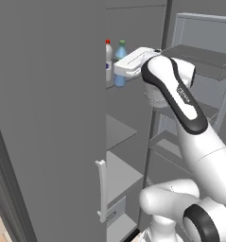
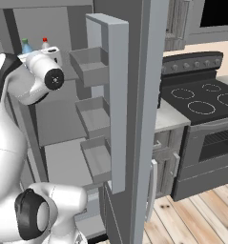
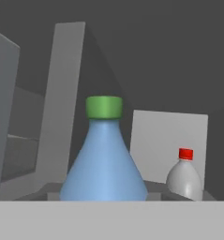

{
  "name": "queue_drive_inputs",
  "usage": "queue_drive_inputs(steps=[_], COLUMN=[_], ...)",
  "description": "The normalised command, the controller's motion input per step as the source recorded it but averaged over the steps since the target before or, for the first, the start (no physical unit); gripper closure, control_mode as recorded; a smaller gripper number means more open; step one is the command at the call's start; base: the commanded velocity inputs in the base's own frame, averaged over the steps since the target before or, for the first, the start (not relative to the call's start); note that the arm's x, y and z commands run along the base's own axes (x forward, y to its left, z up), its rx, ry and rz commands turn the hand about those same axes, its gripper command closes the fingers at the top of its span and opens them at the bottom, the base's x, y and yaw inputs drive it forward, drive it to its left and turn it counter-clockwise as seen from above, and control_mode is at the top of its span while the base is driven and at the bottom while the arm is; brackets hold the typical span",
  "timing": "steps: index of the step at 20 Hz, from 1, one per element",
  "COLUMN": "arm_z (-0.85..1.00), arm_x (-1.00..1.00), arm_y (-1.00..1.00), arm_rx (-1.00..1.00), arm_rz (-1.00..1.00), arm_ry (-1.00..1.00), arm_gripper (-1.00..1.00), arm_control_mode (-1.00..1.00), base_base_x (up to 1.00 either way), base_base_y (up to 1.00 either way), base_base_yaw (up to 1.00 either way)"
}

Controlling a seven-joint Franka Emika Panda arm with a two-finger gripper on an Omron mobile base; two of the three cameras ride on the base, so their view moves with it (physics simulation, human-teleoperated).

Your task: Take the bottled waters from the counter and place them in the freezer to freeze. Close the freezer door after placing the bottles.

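The claw is open just in front of the blue bottle (image 3: 104, 164) over the freezer shelf (image 1: 133, 87), beside the red-capped bottle (image 3: 184, 177); smooth, light plastic probably grips best at its broad body.

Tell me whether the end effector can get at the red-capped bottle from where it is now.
Probably not directly: the end effector is open just in front of the blue bottle on the freezer shelf. The red-capped bottle stands beside it, apart and upright; moving aside first would leave the way free.

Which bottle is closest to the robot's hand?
The blue bottle with the green cap. It looms large right before the hand; the red-capped bottle looks smaller, off to one side.
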Motion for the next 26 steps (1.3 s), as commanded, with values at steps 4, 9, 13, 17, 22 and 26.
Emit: queue_drive_inputs(steps=[4,9,13,17,22,26], arm_z=[0.0,0.0,0.0,0.0,-0.01,-0.1], arm_x=[0.0,0.12,0.19,0.19,0.16,0.23], arm_y=[0.09,0.05,0.05,0.09,0.12,0.15], arm_rx=[0.0,0.0,0.0,0.0,0.0,0.0], arm_rz=[0.0,0.0,0.0,0.0,0.0,0.0], arm_ry=[0.0,0.0,0.0,0.0,0.0,0.0], arm_gripper=[1.0,1.0,1.0,1.0,1.0,1.0], arm_control_mode=[-1.0,-1.0,-1.0,-1.0,-1.0,-1.0], base_base_x=[0.0,0.0,0.0,0.0,0.0,0.0], base_base_y=[0.0,0.0,0.0,0.0,0.0,0.0], base_base_yaw=[0.0,0.0,0.0,0.0,0.0,0.0])
